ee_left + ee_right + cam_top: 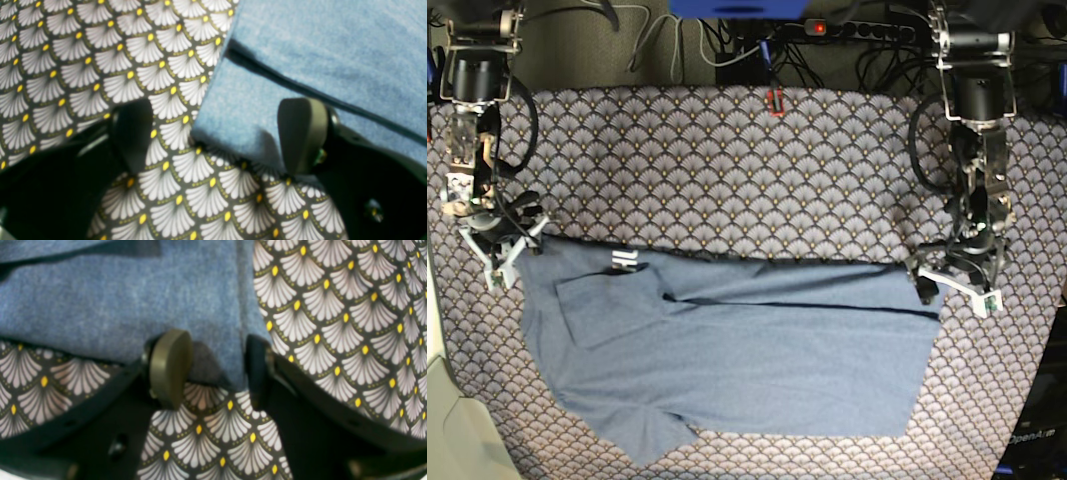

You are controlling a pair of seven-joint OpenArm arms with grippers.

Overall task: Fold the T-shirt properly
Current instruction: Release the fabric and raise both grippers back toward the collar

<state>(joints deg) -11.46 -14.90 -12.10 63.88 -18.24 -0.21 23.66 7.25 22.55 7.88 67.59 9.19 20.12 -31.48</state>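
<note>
The slate-blue T-shirt [747,350] lies spread flat on the patterned tablecloth [727,160], partly folded over itself, with a bit of white print [624,260] showing near its upper left edge. My left gripper [952,280] is down at the shirt's upper right corner. In the left wrist view the gripper [217,140] is open, its fingers on either side of that corner of the shirt [317,50]. My right gripper [507,255] is at the upper left corner. In the right wrist view the gripper [213,370] is open with the corner of the shirt [116,306] lying between its fingers.
Cables and a power strip [827,30] run along the back edge. A small red item [774,100] lies on the cloth at the back centre. The table's left edge [439,400] shows at the lower left.
</note>
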